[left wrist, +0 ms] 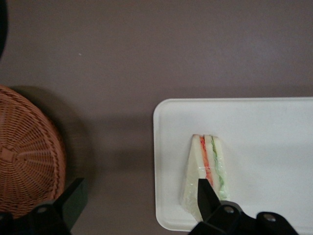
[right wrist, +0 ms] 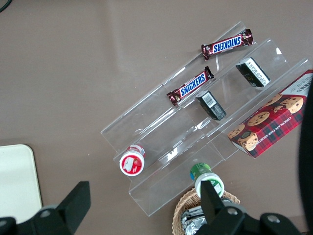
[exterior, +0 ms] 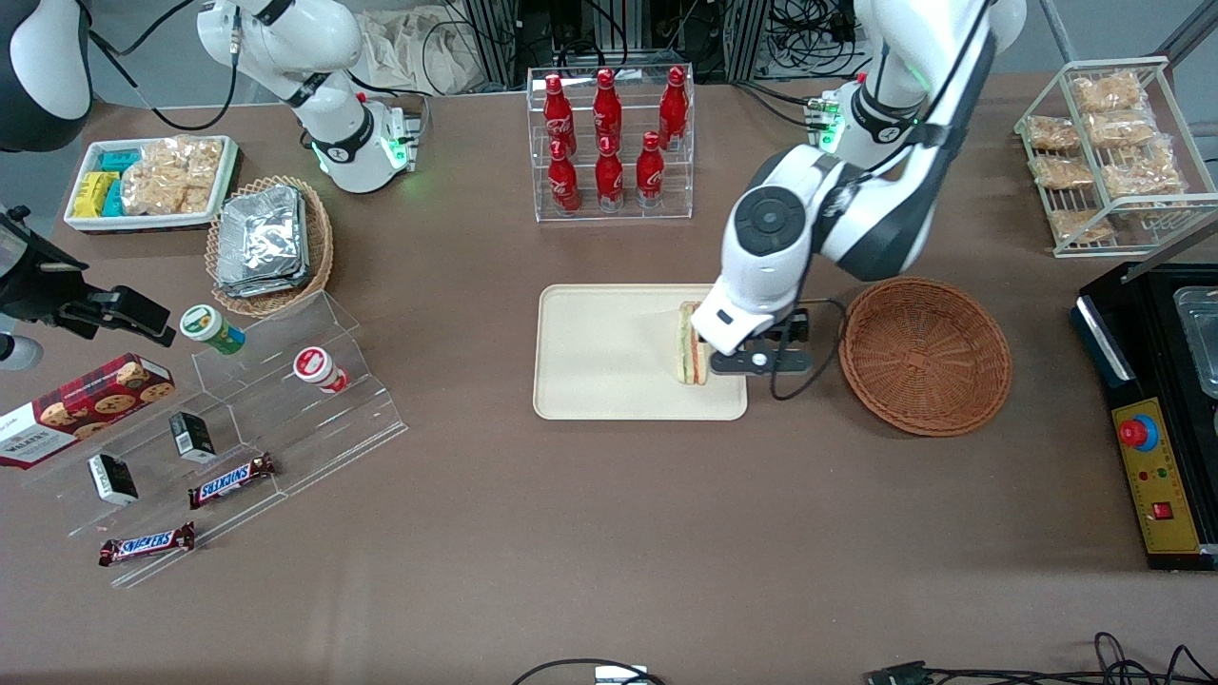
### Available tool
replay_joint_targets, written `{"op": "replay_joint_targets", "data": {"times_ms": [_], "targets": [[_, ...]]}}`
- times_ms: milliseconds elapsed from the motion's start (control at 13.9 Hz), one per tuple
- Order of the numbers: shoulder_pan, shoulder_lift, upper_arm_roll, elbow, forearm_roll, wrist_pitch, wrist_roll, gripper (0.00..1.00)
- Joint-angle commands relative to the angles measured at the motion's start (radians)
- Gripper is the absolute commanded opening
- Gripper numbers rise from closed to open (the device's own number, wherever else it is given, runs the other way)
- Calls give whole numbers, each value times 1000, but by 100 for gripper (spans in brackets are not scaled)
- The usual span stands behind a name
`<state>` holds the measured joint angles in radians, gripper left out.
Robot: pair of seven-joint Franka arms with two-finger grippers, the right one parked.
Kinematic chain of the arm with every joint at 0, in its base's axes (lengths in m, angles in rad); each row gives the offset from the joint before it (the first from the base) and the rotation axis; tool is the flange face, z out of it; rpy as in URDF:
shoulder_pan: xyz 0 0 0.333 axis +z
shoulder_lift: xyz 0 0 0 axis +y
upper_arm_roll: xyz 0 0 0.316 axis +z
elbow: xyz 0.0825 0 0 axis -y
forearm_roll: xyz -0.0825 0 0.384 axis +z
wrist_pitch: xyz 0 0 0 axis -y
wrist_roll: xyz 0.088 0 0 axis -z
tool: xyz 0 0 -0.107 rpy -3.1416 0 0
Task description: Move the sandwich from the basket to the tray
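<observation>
Sandwich (left wrist: 205, 169) contact with the tray (left wrist: 274, 127) is seen: the wedge lies on the tray's beige surface, close to the rim at the end nearest the basket (exterior: 925, 354), its green and orange-red layers showing along the cut edge. The jaws (left wrist: 139, 198) are spread wide and hold nothing. One finger (left wrist: 208, 196) is seen over the sandwich's broad end, though touching cannot be judged; the other finger (left wrist: 73, 198) is well apart from it, over the brown tabletop (left wrist: 146, 49) beside the basket. The basket sits on the tabletop just beside the tray, with nothing seen in it.
</observation>
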<state>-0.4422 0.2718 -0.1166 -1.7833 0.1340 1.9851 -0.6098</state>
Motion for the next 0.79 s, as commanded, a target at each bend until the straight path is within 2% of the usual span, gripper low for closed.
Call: {"op": "replay_joint_targets", "data": {"times_ms": [0,144,504,719], "targets": [[92,-43,-9,41,2,-49,4,100],[155,-83,-9,41,7,-71,15,100],[310,-160,-9,41,-7,-181,290,100],[367,-201,-8,45,-5,-229,392,100]]}}
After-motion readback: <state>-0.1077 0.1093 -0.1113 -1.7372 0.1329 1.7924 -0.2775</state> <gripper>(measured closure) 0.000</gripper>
